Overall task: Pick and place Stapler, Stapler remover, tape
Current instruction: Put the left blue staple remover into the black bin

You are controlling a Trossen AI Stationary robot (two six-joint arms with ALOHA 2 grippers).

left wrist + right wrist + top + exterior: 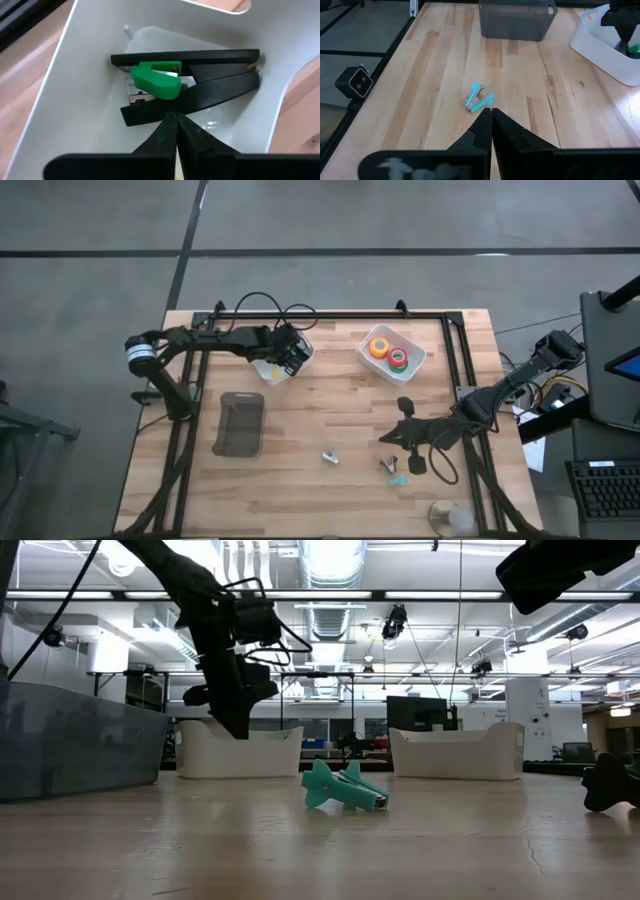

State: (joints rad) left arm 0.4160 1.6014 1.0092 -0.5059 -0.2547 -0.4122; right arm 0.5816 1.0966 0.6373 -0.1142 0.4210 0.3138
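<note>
A black stapler lies open in the white tray at the far left, with a green staple remover on top of it. My left gripper is shut and points down into that tray, its tips at the stapler. Orange, green and red tape rolls sit in a second white tray at the far right. My right gripper hangs shut above the table, just short of a teal staple remover. My left gripper's shut fingertips are at the stapler's lower black arm, coming slanting down from above. Whether they touch it I cannot tell. The stapler rests on the tray floor.
A dark grey bin stands on the left half of the table. A small grey staple remover lies near the middle front, with teal pieces beside it. A black frame runs along the table's far and side edges.
</note>
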